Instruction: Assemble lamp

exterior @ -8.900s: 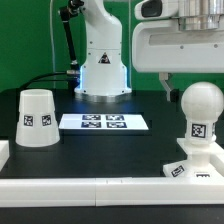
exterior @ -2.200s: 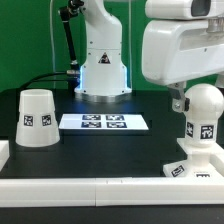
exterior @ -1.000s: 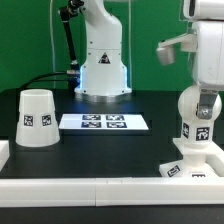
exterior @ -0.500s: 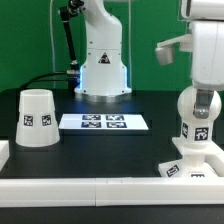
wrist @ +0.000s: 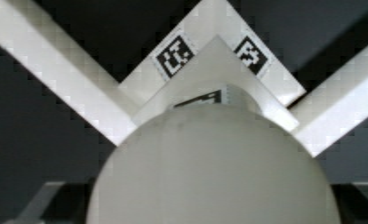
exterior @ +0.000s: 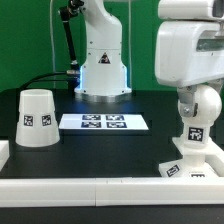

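Note:
The bulb (exterior: 200, 106) stands upright in the low square base (exterior: 190, 162) at the exterior view's right. My gripper (exterior: 199, 97) reaches down over the bulb's round head, with a finger on either side of it, and is shut on it. In the wrist view the bulb's head (wrist: 207, 160) fills the space between the dark fingers (wrist: 48, 200). The tagged base (wrist: 213, 52) lies beyond it. The cone shade (exterior: 37, 117) stands alone at the exterior view's left.
The marker board (exterior: 104, 122) lies flat in the middle. A white rail (exterior: 100, 186) runs along the front edge and meets another in a corner at the base's front right. The arm's pedestal (exterior: 103, 60) stands at the back.
My wrist has turned about the bulb's axis, from narrow side on to broad side on. The bulb has turned about a quarter turn with it.

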{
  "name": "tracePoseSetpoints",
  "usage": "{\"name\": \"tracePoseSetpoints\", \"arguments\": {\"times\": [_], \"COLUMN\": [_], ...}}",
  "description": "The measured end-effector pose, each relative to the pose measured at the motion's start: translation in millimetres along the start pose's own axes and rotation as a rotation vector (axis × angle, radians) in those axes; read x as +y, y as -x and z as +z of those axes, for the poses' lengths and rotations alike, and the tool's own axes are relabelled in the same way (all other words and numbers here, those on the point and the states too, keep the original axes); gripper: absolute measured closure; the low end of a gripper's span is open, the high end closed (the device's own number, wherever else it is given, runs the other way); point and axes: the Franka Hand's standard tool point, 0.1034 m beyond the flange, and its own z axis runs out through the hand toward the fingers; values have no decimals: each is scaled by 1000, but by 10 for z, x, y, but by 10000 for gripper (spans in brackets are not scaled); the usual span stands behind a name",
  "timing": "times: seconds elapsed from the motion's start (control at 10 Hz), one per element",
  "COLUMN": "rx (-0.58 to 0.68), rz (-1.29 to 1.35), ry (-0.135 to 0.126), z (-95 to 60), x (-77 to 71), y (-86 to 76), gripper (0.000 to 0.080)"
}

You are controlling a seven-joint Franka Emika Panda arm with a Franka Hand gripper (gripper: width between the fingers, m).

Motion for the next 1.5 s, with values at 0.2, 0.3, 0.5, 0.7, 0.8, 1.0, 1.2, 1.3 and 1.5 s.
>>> {"name": "tracePoseSetpoints", "arguments": {"times": [0.2,0.3,0.5,0.7,0.8,1.0,1.2,1.3,1.5], "rx": [0,0,5,22,22,21,11,10,9], "rz": [105,181,303,519,600,851,1008,1036,1147], "ry": [0,0,1,3,2,-8,-13,-14,-16], "z": [-1,-2,-4,-6,-6,12,16,17,17], "x": [0,-1,2,-28,-44,-65,-77,-77,-75], "y": [-1,-2,-5,9,5,16,23,23,25], "gripper": [220,220,220,220,220,220,220,220,220]}}
